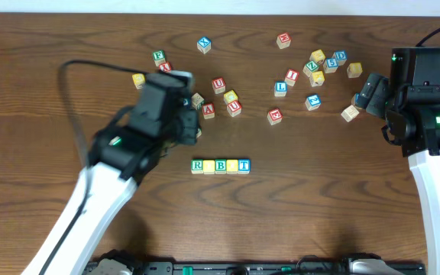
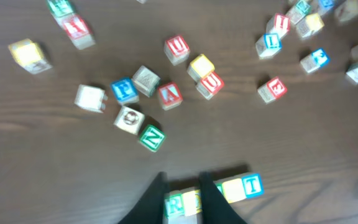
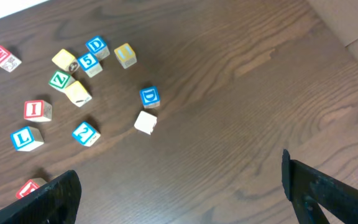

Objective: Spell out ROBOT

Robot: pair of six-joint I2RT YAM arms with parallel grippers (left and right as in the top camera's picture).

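Note:
The five ROBOT cubes lie in one row at mid-table: green R, a yellow face, green B, a yellow face, blue T. In the left wrist view my left gripper hangs over the row's left end. Its fingers stand slightly apart and nothing is gripped. The R and a yellow cube show in the gap. The right finger hides the B, while the T lies to the right. My right gripper is wide open over bare wood at the far right.
Loose cubes lie behind the row: red U, red A, green N and blue L. A cluster sits at back right, with blue D and a plain cube. A black cable loops at left.

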